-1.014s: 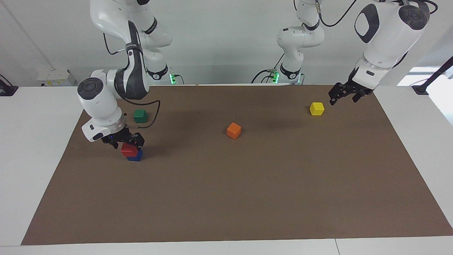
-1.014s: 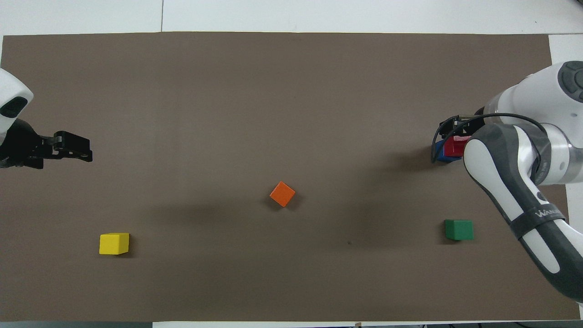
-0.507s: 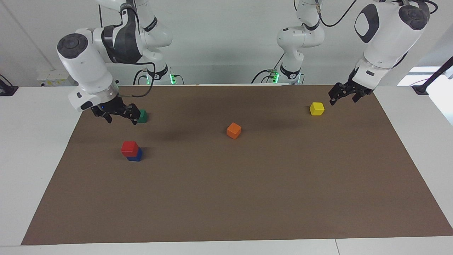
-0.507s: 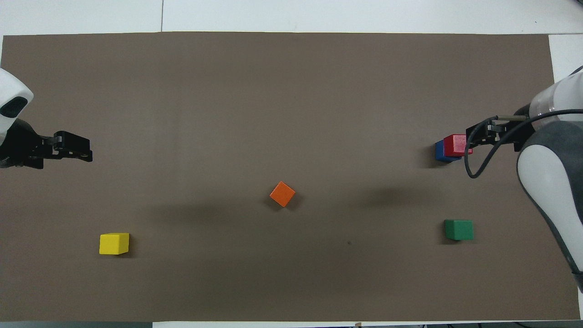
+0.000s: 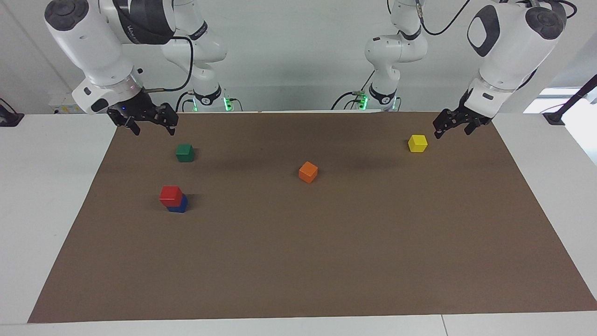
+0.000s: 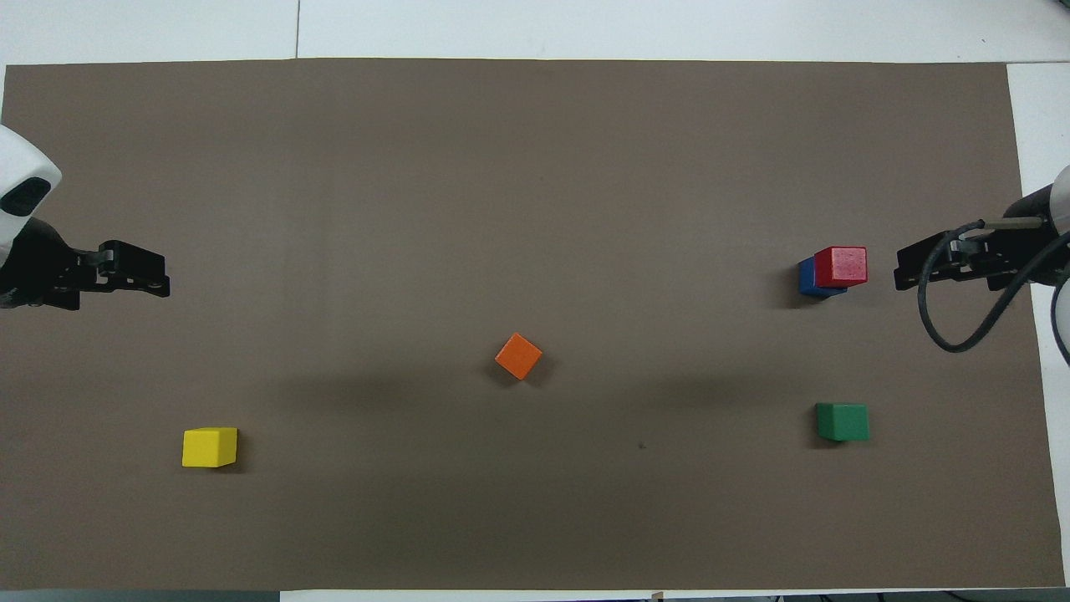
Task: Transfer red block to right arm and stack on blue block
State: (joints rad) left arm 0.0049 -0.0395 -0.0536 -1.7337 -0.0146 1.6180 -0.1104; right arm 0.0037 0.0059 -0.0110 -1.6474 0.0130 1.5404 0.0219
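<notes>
Lifted clear of the stack since a second ago, when it was down around the red block: right gripper (image 5: 149,122), now raised over the mat's edge at the right arm's end of the worktop, near the green block. Fingers (image 5: 170,122) spread apart, holding nothing. Same gripper seen from overhead (image 6: 907,269) at the mat's border, black cable looping beneath it.

Red block (image 5: 170,195) resting on the blue block (image 5: 179,205), set slightly off square so that a strip of blue shows along one side; seen likewise from above, red block (image 6: 841,266) over blue block (image 6: 806,278). Stack standing free, touched by nothing, toward the right arm's end of the brown mat (image 5: 326,261).

Green block (image 5: 184,152) nearer to the robots than the stack, apart from it. Orange block (image 5: 308,171) around the middle of the mat, turned at an angle to the mat's edges. Yellow block (image 5: 417,143) toward the left arm's end.

Left gripper (image 5: 451,126) unmoved, hanging high above the worktop, well away from the yellow block; fingers apparently released, though seen slantwise and hard to judge; nothing between them. White worktop (image 5: 46,196) showing around the mat.
</notes>
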